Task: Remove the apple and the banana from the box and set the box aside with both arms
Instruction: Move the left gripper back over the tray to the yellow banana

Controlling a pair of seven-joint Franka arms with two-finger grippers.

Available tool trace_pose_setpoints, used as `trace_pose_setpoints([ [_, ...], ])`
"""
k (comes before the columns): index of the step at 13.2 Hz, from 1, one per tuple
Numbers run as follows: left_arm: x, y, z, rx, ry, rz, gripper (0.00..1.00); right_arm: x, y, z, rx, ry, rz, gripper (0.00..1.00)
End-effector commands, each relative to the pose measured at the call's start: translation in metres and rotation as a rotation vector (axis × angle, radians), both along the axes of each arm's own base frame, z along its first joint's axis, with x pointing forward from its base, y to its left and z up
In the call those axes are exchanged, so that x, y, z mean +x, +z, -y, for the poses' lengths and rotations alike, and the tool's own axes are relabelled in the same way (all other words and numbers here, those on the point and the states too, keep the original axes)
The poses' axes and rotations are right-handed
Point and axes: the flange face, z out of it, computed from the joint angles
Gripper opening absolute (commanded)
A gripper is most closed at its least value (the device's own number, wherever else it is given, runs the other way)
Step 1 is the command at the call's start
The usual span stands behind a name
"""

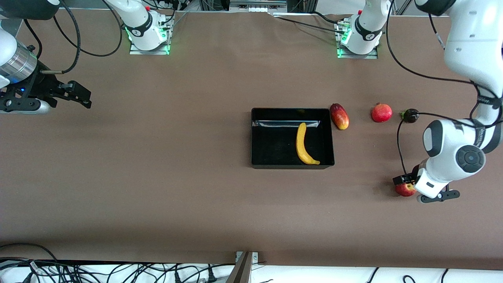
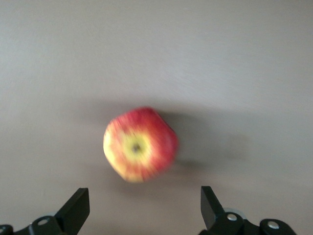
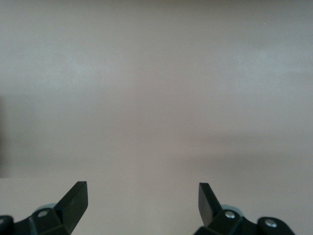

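Spanning the whole front view, the wide brown matte table (image 1: 157, 177) has long stretches of bare surface toward the right arm's end and along the edge nearest the front camera, where a tangle of black cables (image 1: 118, 271) lies on white just off the tabletop. Near the middle sits the shallow black rectangular open-top tray with glossy plastic walls (image 1: 259, 137), its walls square to the table edges, and inside it lies the long curved yellow banana (image 1: 303, 144), close to the wall on the left arm's side. Just beside that wall, on the table, lies an elongated red-and-yellow fruit (image 1: 339, 116); farther toward the left arm's end come a round red fruit (image 1: 381, 113) and a small dark round fruit with a green stem (image 1: 410, 115), the 3 well apart in a loose row. The left gripper (image 1: 408, 184) hangs low over the round red apple with yellow patches (image 1: 404, 190), which rests on the table nearer the front camera than that row; the front view hides part of it under the wrist, while the left wrist view shows the apple (image 2: 140, 145) whole, stem end up, with the left gripper's (image 2: 144, 208) 2 black fingers spread wide and clear of it. The right gripper (image 1: 80, 96) waits above bare table at the right arm's end, and the right wrist view shows its (image 3: 143, 201) fingers spread apart over nothing but tabletop. No writing can be read anywhere.
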Motion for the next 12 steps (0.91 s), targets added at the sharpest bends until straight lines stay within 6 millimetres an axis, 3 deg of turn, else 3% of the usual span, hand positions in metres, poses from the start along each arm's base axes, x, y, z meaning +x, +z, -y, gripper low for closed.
trace_pose_setpoints([
  [1, -0.020, 0.058, 0.085, -0.066, 0.122, -0.051, 1.00, 0.001, 0.004, 0.000, -0.007, 0.002, 0.007, 1.00],
  [3, -0.032, 0.055, 0.174, -0.054, 0.209, -0.069, 1.00, 0.001, 0.004, 0.000, -0.007, 0.002, 0.007, 1.00],
  [5, -0.049, 0.024, 0.248, -0.030, 0.286, -0.100, 1.00, 0.001, 0.004, 0.000, -0.007, 0.002, 0.007, 1.00],
  [8, -0.075, 0.010, 0.313, -0.014, 0.310, -0.122, 1.00, 0.001, 0.004, 0.000, -0.007, 0.002, 0.007, 1.00],
  [10, -0.087, 0.003, 0.337, -0.014, 0.327, -0.138, 1.00, 0.001, 0.004, 0.000, -0.007, 0.002, 0.007, 1.00],
  [12, -0.087, -0.007, 0.341, -0.021, 0.365, -0.128, 1.00, 0.001, 0.004, 0.000, -0.007, 0.002, 0.007, 1.00],
])
